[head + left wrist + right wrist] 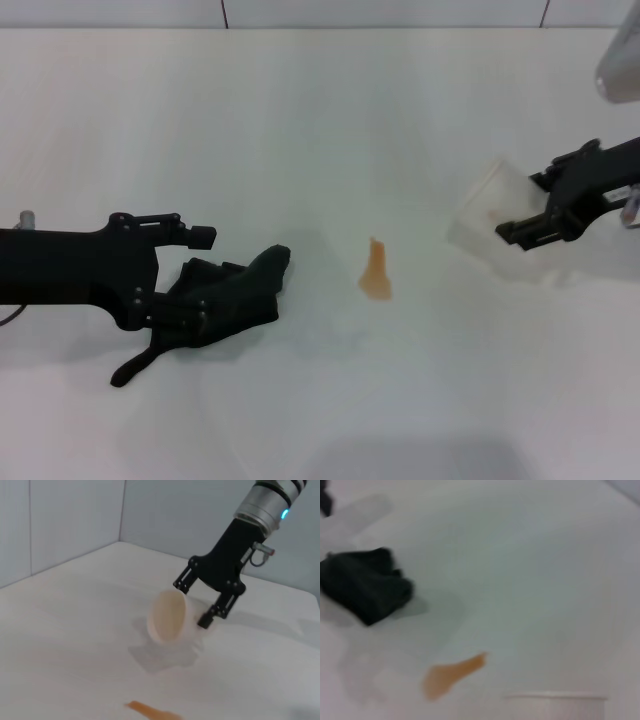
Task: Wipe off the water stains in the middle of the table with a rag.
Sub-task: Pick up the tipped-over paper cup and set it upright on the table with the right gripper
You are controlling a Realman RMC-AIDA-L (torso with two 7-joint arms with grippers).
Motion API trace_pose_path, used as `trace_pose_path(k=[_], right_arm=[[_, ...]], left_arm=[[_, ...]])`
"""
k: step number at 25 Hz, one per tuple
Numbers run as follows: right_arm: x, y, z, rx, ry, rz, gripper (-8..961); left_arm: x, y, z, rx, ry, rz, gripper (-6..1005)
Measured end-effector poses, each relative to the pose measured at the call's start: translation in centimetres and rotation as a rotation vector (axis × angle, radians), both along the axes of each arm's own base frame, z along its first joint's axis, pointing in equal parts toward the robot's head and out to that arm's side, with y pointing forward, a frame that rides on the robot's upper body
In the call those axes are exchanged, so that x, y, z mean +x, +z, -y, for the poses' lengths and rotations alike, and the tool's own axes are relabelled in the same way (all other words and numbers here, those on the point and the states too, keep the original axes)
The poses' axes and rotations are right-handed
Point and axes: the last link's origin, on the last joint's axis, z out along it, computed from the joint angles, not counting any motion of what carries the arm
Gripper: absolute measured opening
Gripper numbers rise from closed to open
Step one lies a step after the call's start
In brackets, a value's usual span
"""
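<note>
Rag at left, stain at centre, cup at right on the white desk (320, 120).

Left tool (185, 275) is open near the dark rag (230, 295), above the desk; orange water stains (376, 272) lie apart to its right; right tool (535, 215) grips a tilted paper cup (490, 210).

I get bright, even overhead light on the white table (300, 120); soft shadows pool beneath my left hand (200, 270); right wrist feed's blurred.
</note>
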Motion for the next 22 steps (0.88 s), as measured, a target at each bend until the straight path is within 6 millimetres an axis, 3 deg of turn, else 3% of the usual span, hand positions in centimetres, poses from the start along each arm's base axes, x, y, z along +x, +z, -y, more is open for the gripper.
trace_pose_path(k=[10,22], right_arm=[[3.5,2.0,-1.2,0.122,-0.063,-0.069,706],[6.9,2.4,-1.1,0.216,0.046,-0.368,706]], left_arm=[[0.0,0.0,-0.5,0.027,0.003,-0.007,884],[-0.2,0.7,-0.8,0.069,0.021,0.013,883]])
